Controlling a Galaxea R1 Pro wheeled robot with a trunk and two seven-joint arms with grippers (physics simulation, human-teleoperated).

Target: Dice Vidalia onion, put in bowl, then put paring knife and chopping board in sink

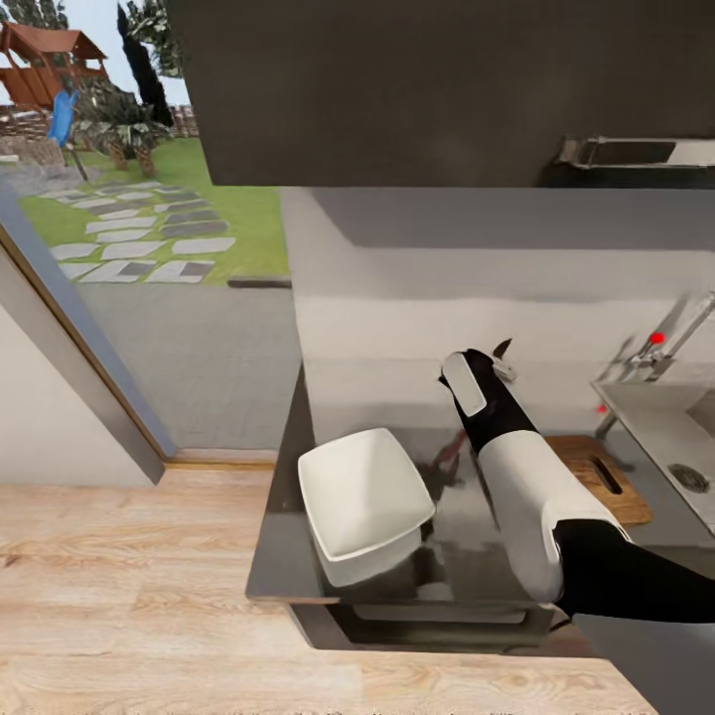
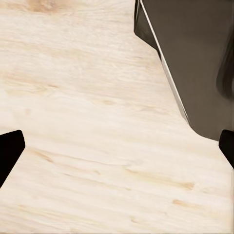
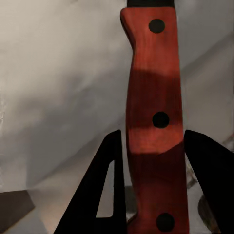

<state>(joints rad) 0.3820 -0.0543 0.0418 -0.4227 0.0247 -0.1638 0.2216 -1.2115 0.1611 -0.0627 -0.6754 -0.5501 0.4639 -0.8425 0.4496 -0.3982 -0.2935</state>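
- Head view: the right arm reaches out from the near right over the countertop [image 1: 397, 596], forearm raised and wrist turned up toward the far wall, with the right gripper [image 1: 494, 359] above the worktop. A dark tip at the gripper's far end is probably the blade of the paring knife [image 1: 502, 348]. The bowl [image 1: 363, 501] sits tilted at the near left edge of the countertop, and no dice are visible in it. The chopping board [image 1: 601, 479] lies right of the arm, just beside the sink [image 1: 667, 429]. The onion cannot be made out.
- Risk: the knife is carried high and could tip or slip free. A swing toward the sink may also clip the tap [image 1: 667, 348].
- Left wrist view: the left gripper [image 2: 117, 146] points down at the wooden floor [image 2: 87, 122] beside the cabinet's corner, fingers spread wide and holding nothing.
- Right wrist view: both dark fingers [image 3: 105, 195] pinch the knife's red-orange handle, which runs straight between them.
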